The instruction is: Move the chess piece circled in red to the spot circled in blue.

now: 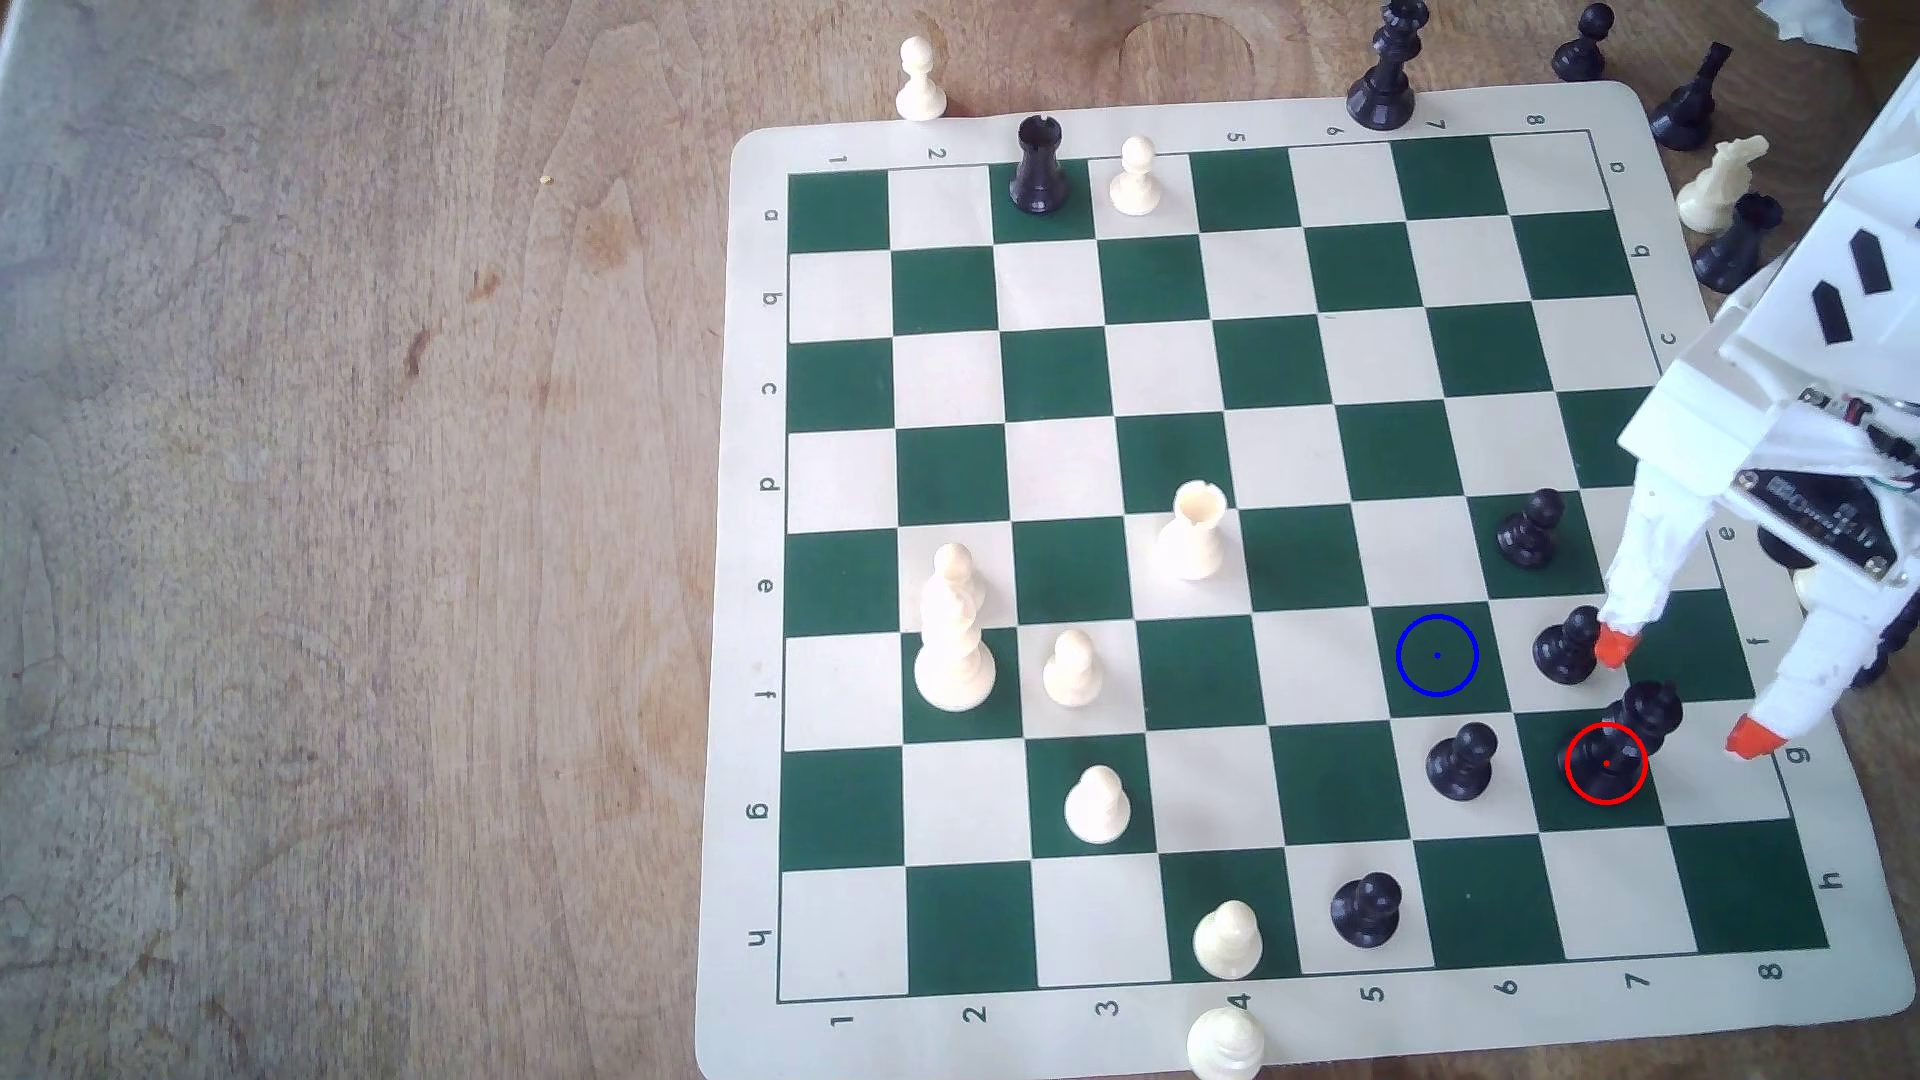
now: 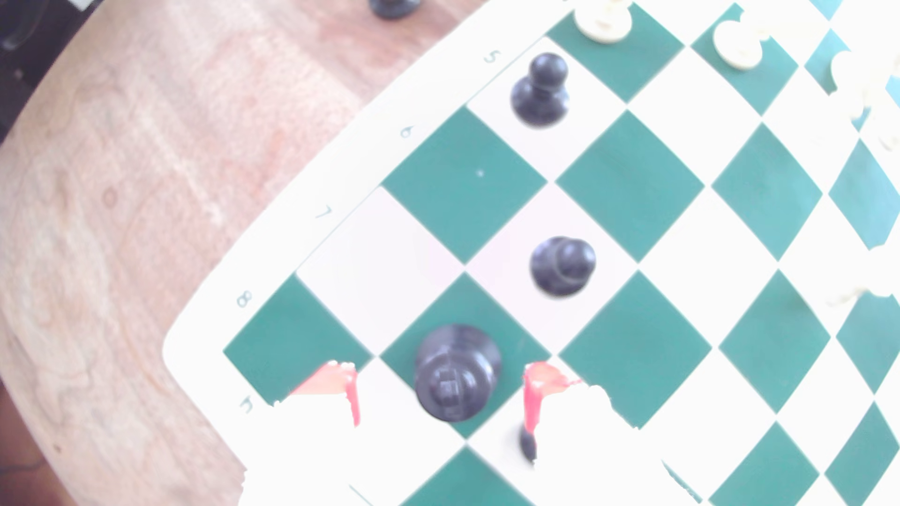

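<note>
Spot [image 1: 1437,655]: blue-ringed green square, bare, on the exterior view's left of the other task things.
Black pawn [image 1: 1463,761]: on the white square between spot and piece.
Chess piece [image 1: 1621,743]: upright on the red-ringed green square, touched by neither fingertip.
Gripper [image 1: 1683,694]: spread wide, orange-tipped fingers [image 1: 1614,644] either side of the piece's crown.

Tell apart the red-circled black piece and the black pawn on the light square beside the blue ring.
The red-circled piece is taller, with a broad crown-like head; the black pawn is shorter and ball-headed. The piece stands on a dark green square, the pawn on a light one. The piece sits between the fingertips of the open gripper; the pawn stands apart from it. Both are glossy black, upright, in row g.
</note>
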Motion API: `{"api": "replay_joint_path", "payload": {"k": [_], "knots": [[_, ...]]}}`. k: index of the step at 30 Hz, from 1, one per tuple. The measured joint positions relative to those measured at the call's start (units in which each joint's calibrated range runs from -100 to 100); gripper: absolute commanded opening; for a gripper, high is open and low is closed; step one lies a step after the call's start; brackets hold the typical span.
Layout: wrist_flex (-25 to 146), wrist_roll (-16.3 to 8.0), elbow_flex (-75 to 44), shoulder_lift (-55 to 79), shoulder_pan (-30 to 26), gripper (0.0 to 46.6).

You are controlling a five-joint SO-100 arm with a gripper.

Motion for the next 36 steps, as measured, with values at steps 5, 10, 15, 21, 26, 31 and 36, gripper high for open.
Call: {"api": "replay_joint_path", "payload": {"k": [5,10,15,21,26,31,36], "knots": [[-2.31,-0.05,2.89,0.08,0.0,18.1],[-3.35,-0.05,3.89,0.08,0.0,17.3],[-6.06,-0.05,7.32,1.42,0.0,17.3],[-7.81,-0.05,7.95,1.51,0.0,16.8],[-8.37,-0.05,7.95,1.51,0.0,14.8],[-8.37,-0.05,7.95,2.35,0.0,11.8],[-8.45,-0.05,7.95,2.68,0.0,3.6]]}}
